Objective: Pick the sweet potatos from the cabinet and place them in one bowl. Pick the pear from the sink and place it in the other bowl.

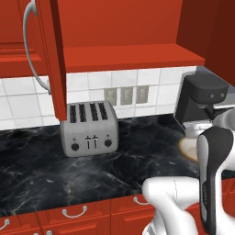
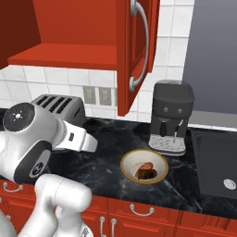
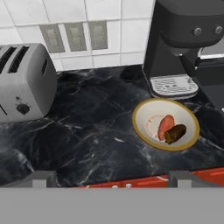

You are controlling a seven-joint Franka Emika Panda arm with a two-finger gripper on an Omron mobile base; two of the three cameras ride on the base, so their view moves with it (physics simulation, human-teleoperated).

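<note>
Both sweet potatoes, the reddish-orange one (image 3: pixel 165 126) and the dark brown one (image 3: pixel 176 133), lie side by side and touching in the cream bowl (image 3: pixel 144 111), which sits on the black counter (image 3: pixel 87 131) just in front of the coffee machine (image 3: pixel 188 39). So the first part of the job looks done, and the step in hand looks like going for the pear. The pear is not seen here. A corner of the black sink (image 2: pixel 217 162) shows to the right of the coffee machine, with one silver drain (image 2: pixel 229 183). The next move likely calls for the base to drive toward the sink, then for the arm to reach down into a basin. The gripper (image 3: pixel 109 177) hangs in the air above the counter edge, near the bowl. Its fingers are spread as wide as they go, and they hold nothing and touch nothing. The red cabinet door (image 2: pixel 134 51) stands open above the toaster (image 1: pixel 89 128), to the left of the coffee machine.
</note>
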